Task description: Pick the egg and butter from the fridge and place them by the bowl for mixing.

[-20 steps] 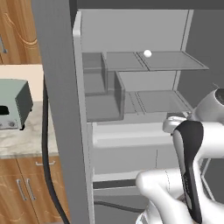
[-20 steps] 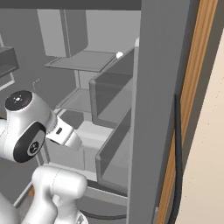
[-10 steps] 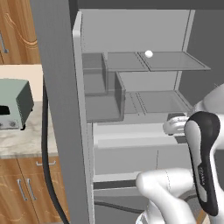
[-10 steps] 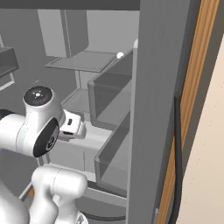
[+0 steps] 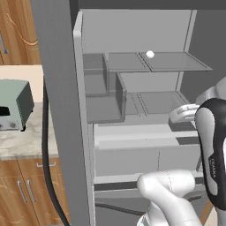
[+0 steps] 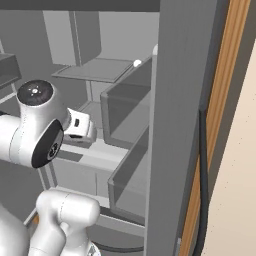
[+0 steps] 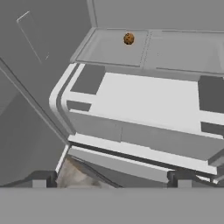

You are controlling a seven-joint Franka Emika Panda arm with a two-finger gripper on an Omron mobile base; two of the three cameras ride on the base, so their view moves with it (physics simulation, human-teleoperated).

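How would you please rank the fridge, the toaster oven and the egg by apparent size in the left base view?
1. fridge, largest by far.
2. toaster oven.
3. egg, smallest; it sits farther back, yet is clearly tiny.

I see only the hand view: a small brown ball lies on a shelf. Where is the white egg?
Observer: The egg sits on the upper shelf, near its middle.
Operator: What stands outside the fridge?
Observer: A green toaster oven on the counter, left of the fridge.
Operator: And the door?
Observer: The door stands open on the right, with bins on its inner side.
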